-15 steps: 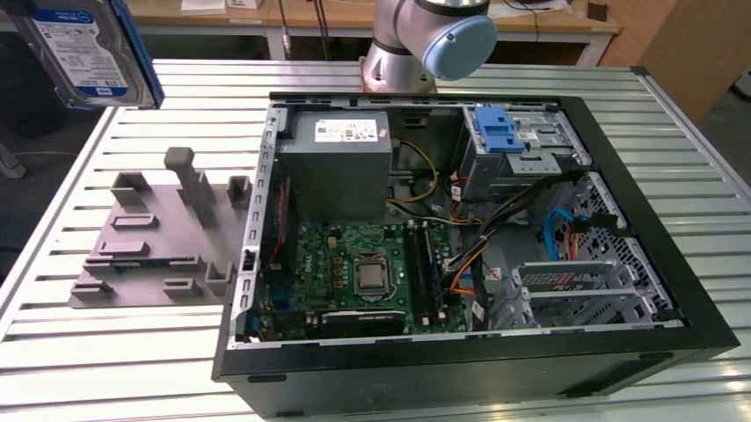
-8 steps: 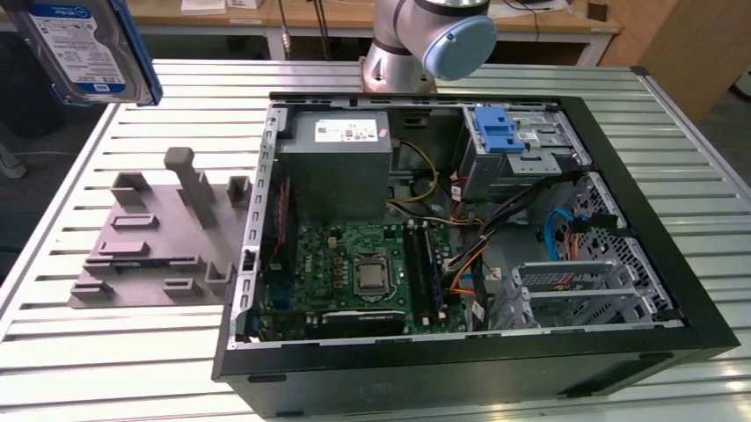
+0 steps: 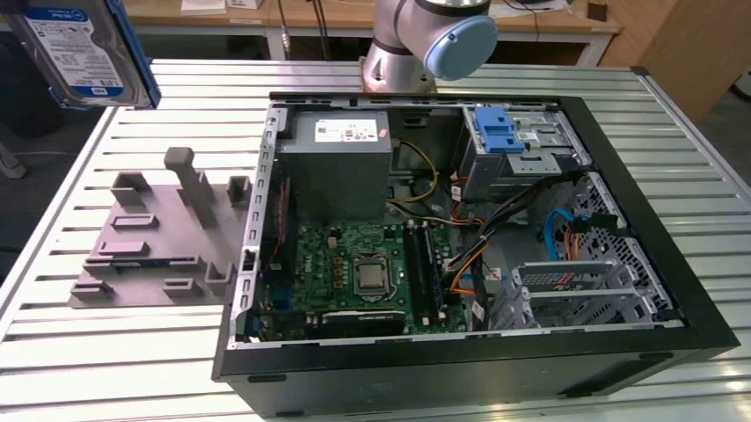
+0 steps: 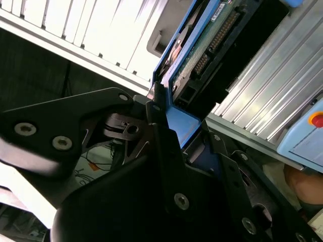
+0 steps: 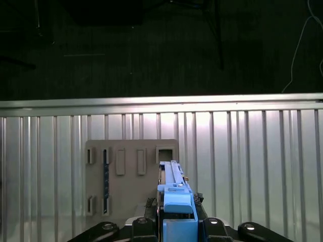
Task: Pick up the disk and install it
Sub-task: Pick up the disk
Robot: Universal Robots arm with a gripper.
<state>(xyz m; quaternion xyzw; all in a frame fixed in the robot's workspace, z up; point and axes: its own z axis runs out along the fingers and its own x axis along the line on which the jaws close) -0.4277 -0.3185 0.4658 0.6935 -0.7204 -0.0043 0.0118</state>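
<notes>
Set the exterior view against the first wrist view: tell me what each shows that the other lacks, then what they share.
Exterior view adds: the open black computer case with its green motherboard. First wrist view adds: the black gripper, shut on the silver disk in its blue plastic carrier. Shared: that disk; the grey moulded fixture plate; the slatted metal table.

Your work surface is a ribbed silver metal table (image 3: 687, 167). In the first wrist view its slats shine brightest along the far edge, and past that edge the floor (image 5: 151, 55) lies dark. In the exterior view, a light wooden bench (image 3: 317, 18) on white legs stands behind the table. A brown wooden panel (image 3: 692, 53) rises at the exterior view's right.
</notes>
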